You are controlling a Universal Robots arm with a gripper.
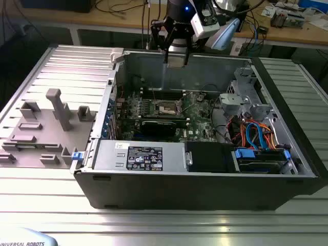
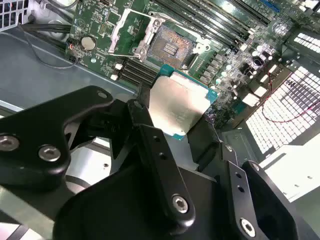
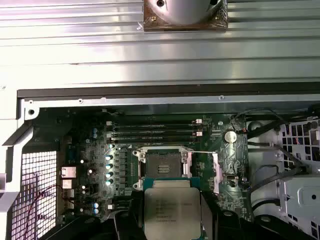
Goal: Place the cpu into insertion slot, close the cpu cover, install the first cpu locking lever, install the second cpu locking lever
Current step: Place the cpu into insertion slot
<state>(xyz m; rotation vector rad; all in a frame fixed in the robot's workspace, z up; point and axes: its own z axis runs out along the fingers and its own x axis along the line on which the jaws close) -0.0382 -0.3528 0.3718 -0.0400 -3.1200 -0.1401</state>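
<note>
Above the open case (image 1: 154,187), claw (image 1: 176,58) clamped on cpu (image 2: 177,105) edges; insertion slot (image 1: 166,108) uncovered at its 6 o'clock, exterior view. Judgement: hold chip level, match corners, lower gently.

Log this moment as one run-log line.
end effector: shut on flat silver-grey square cpu; silver-rimmed square insertion slot: empty; silver-framed cpu cover: open

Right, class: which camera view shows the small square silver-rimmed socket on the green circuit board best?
The second wrist view: that socket appears largest and whole, dark centre exposed. The first wrist view shows it squarely, just beyond the held silver-grey chip. The exterior view shows it small, inside the grey computer case.
</note>
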